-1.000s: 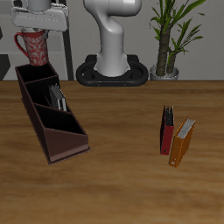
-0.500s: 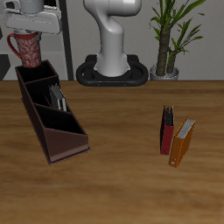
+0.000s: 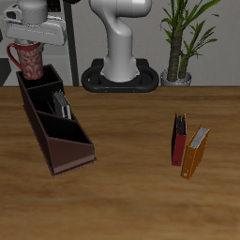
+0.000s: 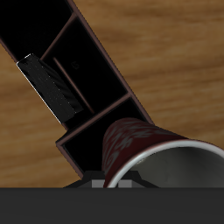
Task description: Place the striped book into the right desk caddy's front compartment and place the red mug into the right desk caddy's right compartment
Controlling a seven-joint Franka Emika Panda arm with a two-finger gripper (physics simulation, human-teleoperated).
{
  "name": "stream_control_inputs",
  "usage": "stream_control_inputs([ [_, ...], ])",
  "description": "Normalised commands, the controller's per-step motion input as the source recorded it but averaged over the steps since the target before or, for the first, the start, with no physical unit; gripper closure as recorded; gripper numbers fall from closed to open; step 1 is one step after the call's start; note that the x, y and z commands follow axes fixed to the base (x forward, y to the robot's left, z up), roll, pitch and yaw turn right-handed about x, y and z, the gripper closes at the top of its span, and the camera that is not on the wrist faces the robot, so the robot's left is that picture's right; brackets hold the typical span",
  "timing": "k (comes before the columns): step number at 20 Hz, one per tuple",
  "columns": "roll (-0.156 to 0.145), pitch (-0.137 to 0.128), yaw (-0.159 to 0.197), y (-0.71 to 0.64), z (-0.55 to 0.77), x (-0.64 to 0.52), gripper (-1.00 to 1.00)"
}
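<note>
— Where is the red mug with the pale swirly pattern [image 3: 31,59]?

— Upper left of the exterior frame, hanging upright from the two-finger gripper [image 3: 32,42], which pinches its rim, over the tall end of the long maroon-brown right desk caddy [image 3: 54,127].

— The striped book [image 3: 61,103]?

— Standing in the caddy's middle section.

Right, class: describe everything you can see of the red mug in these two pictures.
The red mug is red with a pale swirly pattern, a curved handle and a pale grey inside, seen in the wrist view. It hangs upright in the gripper, which grips it at the rim, just above the tall end of the right desk caddy. Its base is near the caddy's top edge; whether they touch cannot be told. The striped book already stands in the caddy.
</note>
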Motion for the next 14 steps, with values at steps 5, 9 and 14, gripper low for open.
stream_control_inputs([
  [5, 0.03, 0.043, 0.006, 0.16, -0.25, 0.0, 1.0],
  [9, 0.002, 0.02, -0.021, 0.01, -0.15, 0.02, 1.0],
  [14, -0.012, 0.01, -0.015, 0.0, -0.13, -0.05, 1.0],
])
